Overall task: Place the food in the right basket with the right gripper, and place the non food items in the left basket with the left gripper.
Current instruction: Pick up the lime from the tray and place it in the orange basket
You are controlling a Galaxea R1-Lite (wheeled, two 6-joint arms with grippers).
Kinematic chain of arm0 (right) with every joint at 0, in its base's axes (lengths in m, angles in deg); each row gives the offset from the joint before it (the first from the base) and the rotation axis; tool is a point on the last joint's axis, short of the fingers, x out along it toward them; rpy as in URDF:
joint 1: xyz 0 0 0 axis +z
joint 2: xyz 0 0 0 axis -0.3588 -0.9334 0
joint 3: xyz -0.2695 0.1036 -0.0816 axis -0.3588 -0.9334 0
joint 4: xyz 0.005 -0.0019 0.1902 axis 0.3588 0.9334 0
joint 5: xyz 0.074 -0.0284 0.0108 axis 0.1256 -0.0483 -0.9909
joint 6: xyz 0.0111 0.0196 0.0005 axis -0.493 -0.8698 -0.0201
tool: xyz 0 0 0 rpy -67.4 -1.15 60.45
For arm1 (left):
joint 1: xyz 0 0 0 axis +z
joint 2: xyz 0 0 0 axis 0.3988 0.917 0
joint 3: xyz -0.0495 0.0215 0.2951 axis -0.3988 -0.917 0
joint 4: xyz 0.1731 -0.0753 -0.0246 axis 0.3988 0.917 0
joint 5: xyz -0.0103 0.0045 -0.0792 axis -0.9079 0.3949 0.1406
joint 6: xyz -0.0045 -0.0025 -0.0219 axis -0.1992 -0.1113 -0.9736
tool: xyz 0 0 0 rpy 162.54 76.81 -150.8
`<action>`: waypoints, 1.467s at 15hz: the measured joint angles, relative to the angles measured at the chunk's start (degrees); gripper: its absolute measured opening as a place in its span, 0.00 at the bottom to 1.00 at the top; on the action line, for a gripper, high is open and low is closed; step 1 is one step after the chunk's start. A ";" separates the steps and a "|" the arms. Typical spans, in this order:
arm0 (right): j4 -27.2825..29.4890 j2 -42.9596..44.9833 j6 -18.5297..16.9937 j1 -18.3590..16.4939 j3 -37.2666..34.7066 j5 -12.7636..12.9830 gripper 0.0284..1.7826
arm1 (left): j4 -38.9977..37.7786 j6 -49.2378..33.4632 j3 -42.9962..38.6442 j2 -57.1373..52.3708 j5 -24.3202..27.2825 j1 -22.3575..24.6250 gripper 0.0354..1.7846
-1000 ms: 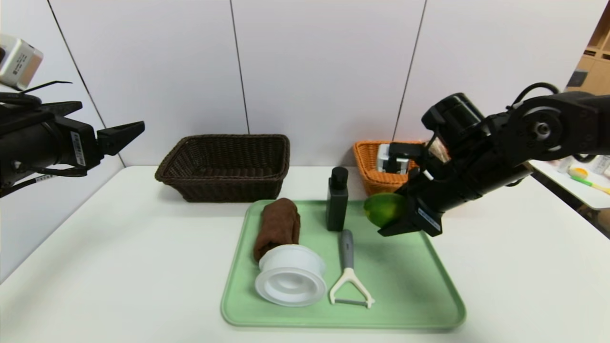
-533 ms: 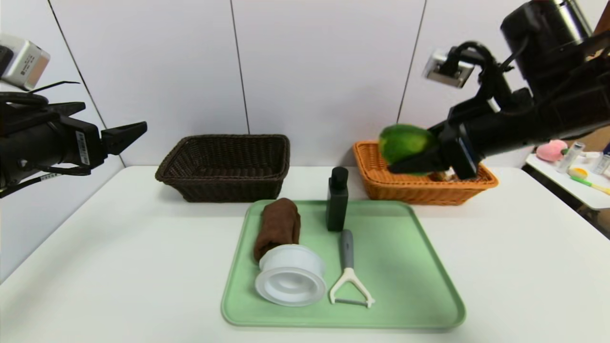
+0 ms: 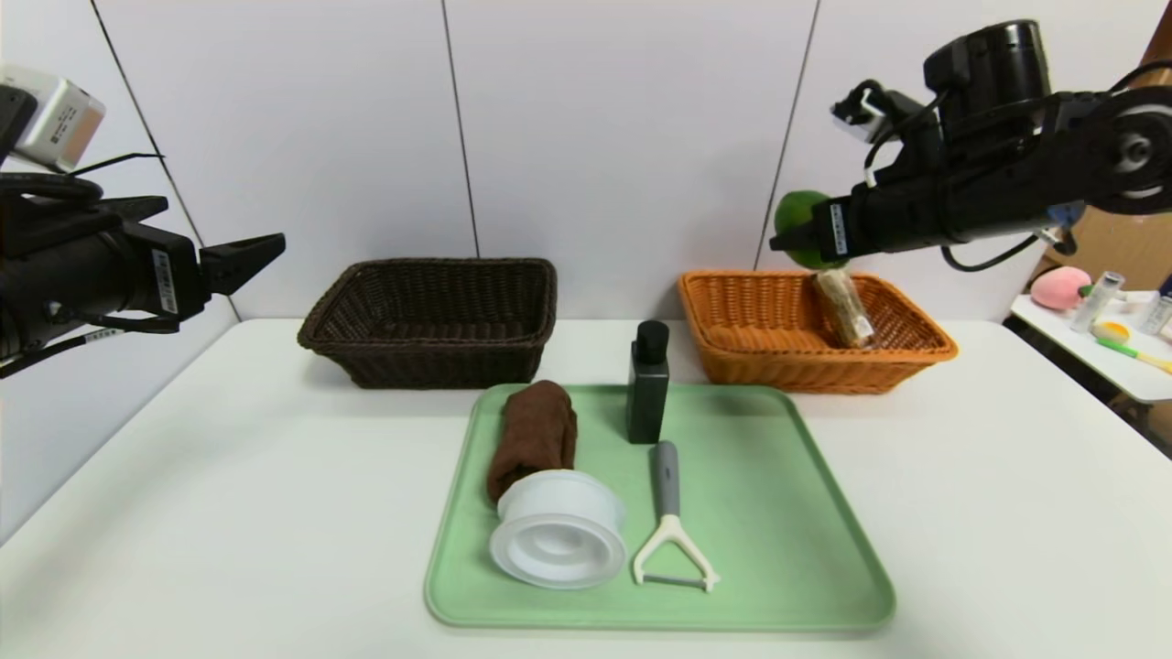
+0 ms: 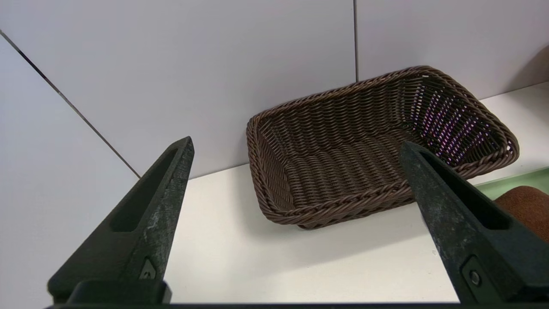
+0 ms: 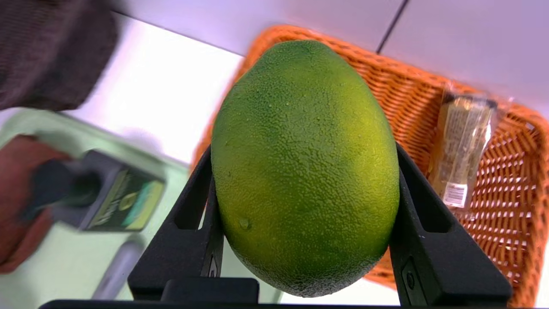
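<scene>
Mango [image 3: 798, 225] was clamped between the jaws of the right gripper [image 3: 795, 245], held high over the near-left corner of the orange basket [image 3: 732, 352]. Step in hand: delivering food. Next: lower over basket, release. Left gripper [image 4: 296, 219] was parked, jaws apart.

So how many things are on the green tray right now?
4: brown towel at back left, white container in front touching it, black bottle standing at back, peeler in front.
</scene>
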 joint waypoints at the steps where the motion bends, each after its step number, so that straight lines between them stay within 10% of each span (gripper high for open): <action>1: -1.05 -1.68 -0.23 -0.41 0.00 0.76 0.56 | 0.02 0.00 0.00 0.09 0.00 -0.01 0.94; 22: -8.41 -20.61 0.68 -2.93 2.69 3.78 0.61 | 0.02 0.11 -0.45 0.43 -0.22 1.37 0.94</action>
